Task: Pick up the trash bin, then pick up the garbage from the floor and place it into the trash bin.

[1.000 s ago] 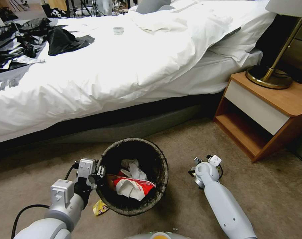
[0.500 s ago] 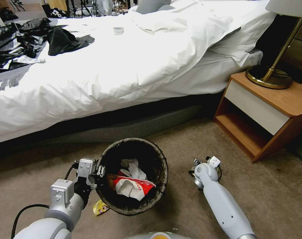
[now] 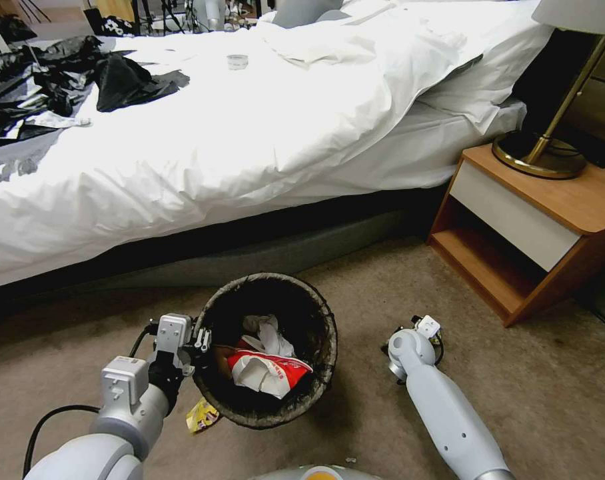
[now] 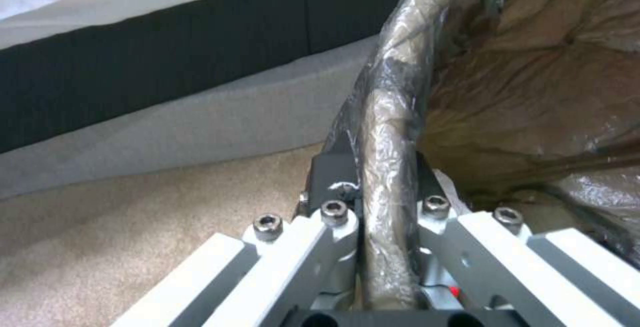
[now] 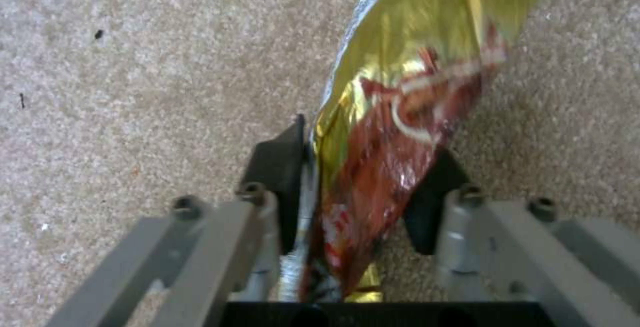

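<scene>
The trash bin (image 3: 327, 333), lined with a dark bag, sits just off the carpet in front of the bed. My left gripper (image 3: 199, 345) is shut on its near-left rim; in the left wrist view the bagged rim (image 4: 400, 67) runs between the closed fingers (image 4: 333, 167). Inside the bin lie garbage pieces: a red-and-white carton (image 3: 270, 373) and white tissue (image 3: 266, 333). A yellow wrapper (image 3: 201, 417) lies on the floor by the bin. My right gripper (image 5: 357, 192) is closing on a yellow-and-red snack wrapper (image 5: 427, 67) over the carpet, with its wrist (image 3: 409, 343) right of the bin.
The white bed (image 3: 249, 133) with its dark base runs across the back, black bags (image 3: 62, 87) on it. A wooden nightstand (image 3: 529, 227) with a brass lamp (image 3: 549, 140) stands at the right. Open carpet (image 3: 549, 400) lies right of the right arm.
The left gripper and the bin have risen slightly. The right wrist has dropped a little.
</scene>
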